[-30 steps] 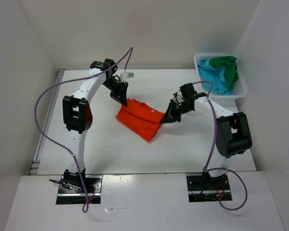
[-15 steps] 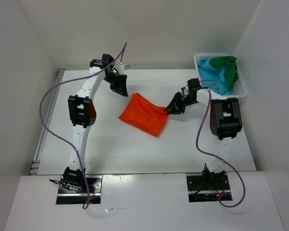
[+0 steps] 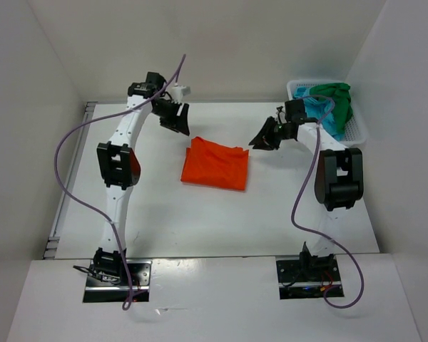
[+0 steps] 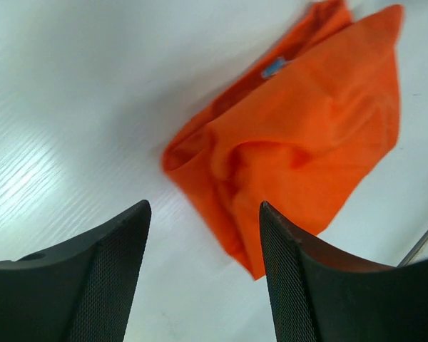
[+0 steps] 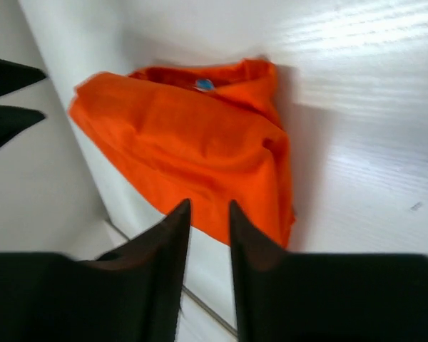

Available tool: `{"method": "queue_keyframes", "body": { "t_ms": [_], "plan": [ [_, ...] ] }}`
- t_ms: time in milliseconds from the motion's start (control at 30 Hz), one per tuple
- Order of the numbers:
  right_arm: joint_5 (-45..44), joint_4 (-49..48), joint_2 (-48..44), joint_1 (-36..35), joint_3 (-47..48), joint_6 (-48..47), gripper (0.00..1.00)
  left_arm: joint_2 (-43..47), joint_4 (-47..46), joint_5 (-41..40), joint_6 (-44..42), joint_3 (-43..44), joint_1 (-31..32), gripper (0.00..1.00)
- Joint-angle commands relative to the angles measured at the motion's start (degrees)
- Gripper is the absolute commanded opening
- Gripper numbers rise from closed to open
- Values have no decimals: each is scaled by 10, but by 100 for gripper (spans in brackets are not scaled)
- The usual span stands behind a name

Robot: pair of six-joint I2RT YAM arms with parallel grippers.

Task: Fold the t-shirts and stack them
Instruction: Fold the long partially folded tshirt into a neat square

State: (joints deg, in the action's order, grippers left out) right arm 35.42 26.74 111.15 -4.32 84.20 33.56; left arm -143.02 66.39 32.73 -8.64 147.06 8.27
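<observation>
- Orange t-shirt [image 3: 216, 164]: folded, mid-table; I don't count it done yet
- Left gripper [image 4: 203, 235]: wide, empty
- Right gripper [image 5: 208, 214]: narrow, empty; I'd reach for the orange shirt again

Orange shirt [image 3: 216, 164] folded flat, green [image 3: 337, 96], turquoise [image 3: 321, 114] heaped

I see the orange shirt [image 3: 215, 164] as soft, matt, creased cloth on the table [image 3: 164, 206], whose white surface looks smooth with fine grain. The left fingers [image 4: 107, 278] show matt black mesh texture.
</observation>
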Motion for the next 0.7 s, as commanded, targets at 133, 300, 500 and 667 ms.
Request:
{"method": "queue_keyframes", "body": {
  "t_ms": [133, 300, 500, 667],
  "plan": [
    [-43, -34, -35, -34, -43, -6, 17, 31, 6, 0, -41, 48, 98, 68],
    [-48, -56, 1, -53, -43, 21, 10, 4, 6, -25, -36, 48, 105, 66],
    [-72, -92, 49, -59, -26, 62, 0, -28, -35, -100, 2, 0, 92, 64],
    [-104, -93, 69, -59, -14, 67, 0, -23, -88, -115, 16, -69, 80, 63]
  ]
}}
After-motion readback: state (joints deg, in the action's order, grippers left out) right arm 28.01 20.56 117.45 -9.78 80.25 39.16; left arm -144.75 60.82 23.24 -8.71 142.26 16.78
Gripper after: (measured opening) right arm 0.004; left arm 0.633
